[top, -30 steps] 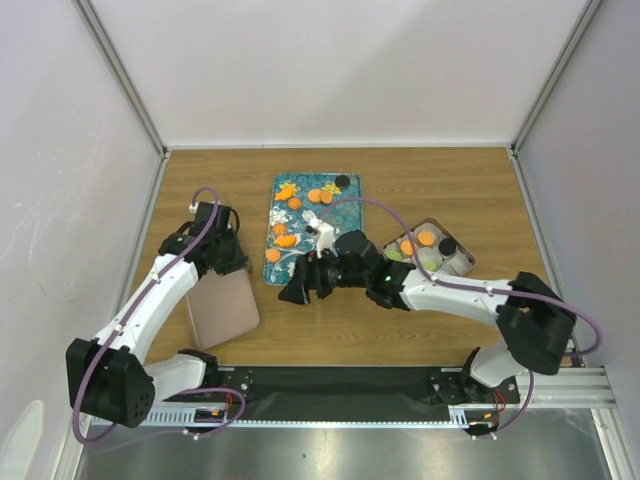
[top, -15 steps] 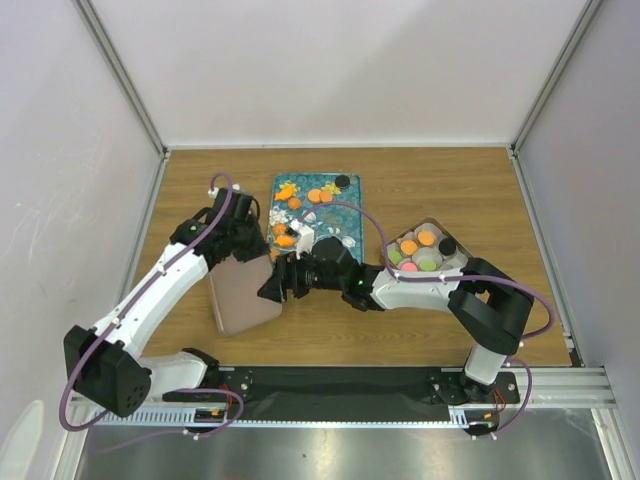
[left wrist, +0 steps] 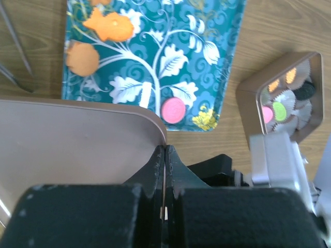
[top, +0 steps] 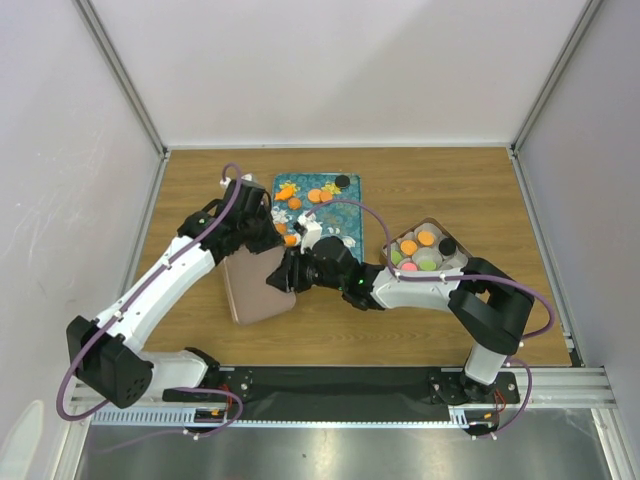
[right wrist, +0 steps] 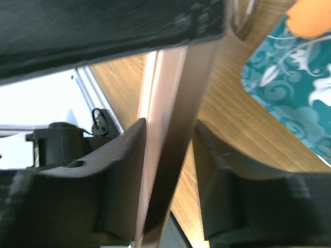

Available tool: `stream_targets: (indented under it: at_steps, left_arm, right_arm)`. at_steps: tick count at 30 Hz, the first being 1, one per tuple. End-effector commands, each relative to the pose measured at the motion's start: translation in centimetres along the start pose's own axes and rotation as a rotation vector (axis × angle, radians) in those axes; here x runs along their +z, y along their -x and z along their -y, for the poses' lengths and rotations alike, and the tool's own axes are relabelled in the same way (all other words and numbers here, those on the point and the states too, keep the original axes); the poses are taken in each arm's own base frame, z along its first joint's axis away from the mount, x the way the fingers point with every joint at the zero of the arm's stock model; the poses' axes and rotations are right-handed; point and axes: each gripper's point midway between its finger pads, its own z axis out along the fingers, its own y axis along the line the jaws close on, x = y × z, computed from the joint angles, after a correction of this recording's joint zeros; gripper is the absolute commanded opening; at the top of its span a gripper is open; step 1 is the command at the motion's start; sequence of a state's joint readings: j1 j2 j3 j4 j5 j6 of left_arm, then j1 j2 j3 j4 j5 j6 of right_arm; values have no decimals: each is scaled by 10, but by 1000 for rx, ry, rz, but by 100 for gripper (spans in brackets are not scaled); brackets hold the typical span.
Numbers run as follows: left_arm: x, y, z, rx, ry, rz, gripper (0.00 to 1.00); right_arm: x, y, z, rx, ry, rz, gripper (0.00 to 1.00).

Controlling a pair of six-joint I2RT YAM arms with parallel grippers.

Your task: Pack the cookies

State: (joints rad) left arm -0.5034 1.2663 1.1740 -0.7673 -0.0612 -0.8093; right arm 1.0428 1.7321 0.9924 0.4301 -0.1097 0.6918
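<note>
Cookies lie on the teal tray just beyond both grippers. Several are orange, a black one sits at the far end, and a pink one lies right ahead of the left gripper's fingertips. More cookies fill the paper cups of the brown box, back along the right forearm.

The left arm slants forward from its base, bent at the elbow. The left gripper points down, its jaws pinched tight on the rim of the brown lid.

The right arm folds sharply at the elbow, and its forearm runs low across the table toward the lid's right edge. The right gripper straddles that edge, one finger on each face. I cannot tell whether its pads press the lid.
</note>
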Motion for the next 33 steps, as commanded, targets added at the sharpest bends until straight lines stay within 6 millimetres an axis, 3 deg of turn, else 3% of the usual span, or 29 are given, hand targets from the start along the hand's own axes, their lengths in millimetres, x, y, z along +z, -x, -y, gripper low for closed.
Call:
stream_targets:
  at_steps: [1, 3, 4, 6, 9, 10, 12, 13, 15, 17, 18, 21, 22, 23, 24, 25, 26, 27, 28, 29, 31, 33]
  left_arm:
    - [-14, 14, 30, -11, -98, 41, 1]
    - [-17, 15, 34, -5, -112, 44, 0]
    - [-18, 16, 34, -3, -115, 47, 5]
    - [-22, 20, 38, 6, -127, 57, 14]
    - [-29, 28, 46, 34, -152, 77, 31]
    - [-34, 34, 51, 47, -168, 93, 44]
    - [-41, 42, 57, 70, -184, 117, 54]
    - [-44, 47, 59, 79, -181, 135, 64]
    - [-61, 68, 71, 118, -210, 199, 70]
    - [-81, 92, 85, 176, -238, 276, 75]
    - [-88, 99, 88, 191, -238, 300, 75]
    - [-112, 112, 100, 268, -287, 409, 77]
    - [-112, 106, 107, 328, -306, 441, 77]
    - [-125, 110, 105, 339, -296, 513, 78]
    - [-126, 107, 106, 359, -292, 544, 79]
    - [-120, 92, 116, 422, -319, 561, 79]
    - [-121, 86, 118, 444, -319, 589, 78]
    - [-129, 91, 112, 439, -276, 660, 78]
    - [-125, 74, 121, 519, -305, 696, 79]
    - [-133, 75, 119, 531, -290, 760, 79]
    - [-138, 59, 131, 649, -325, 881, 81]
    - [-143, 54, 135, 706, -336, 962, 83]
  right_arm:
    - [-3, 34, -12, 11, -10, 95, 40]
    - [-6, 36, -10, 21, -32, 96, 34]
    - [-8, 38, -10, 22, -39, 102, 26]
    - [-13, 42, -9, 32, -52, 104, 20]
    - [-23, 49, -14, 42, -65, 110, 16]
    - [-25, 54, -12, 44, -91, 129, 13]
    - [-33, 59, -14, 50, -102, 125, 11]
    - [-36, 63, -14, 61, -104, 130, 10]
    - [-42, 67, -12, 77, -120, 124, 9]
    - [-53, 84, -13, 97, -128, 146, 9]
    - [-58, 85, -6, 112, -160, 132, 9]
    - [-81, 116, 5, 159, -201, 145, 9]
    - [-87, 124, 7, 165, -208, 142, 9]
    - [-100, 136, 23, 179, -264, 144, 10]
    - [-108, 155, 18, 182, -266, 172, 10]
    - [-117, 168, 18, 186, -272, 191, 10]
    - [-128, 177, 32, 202, -311, 196, 11]
    - [-138, 195, 27, 206, -304, 224, 11]
    - [-144, 201, 28, 216, -305, 215, 11]
    - [-153, 203, 44, 240, -356, 198, 11]
    - [-166, 225, 38, 243, -371, 219, 11]
    - [-177, 226, 44, 250, -435, 198, 12]
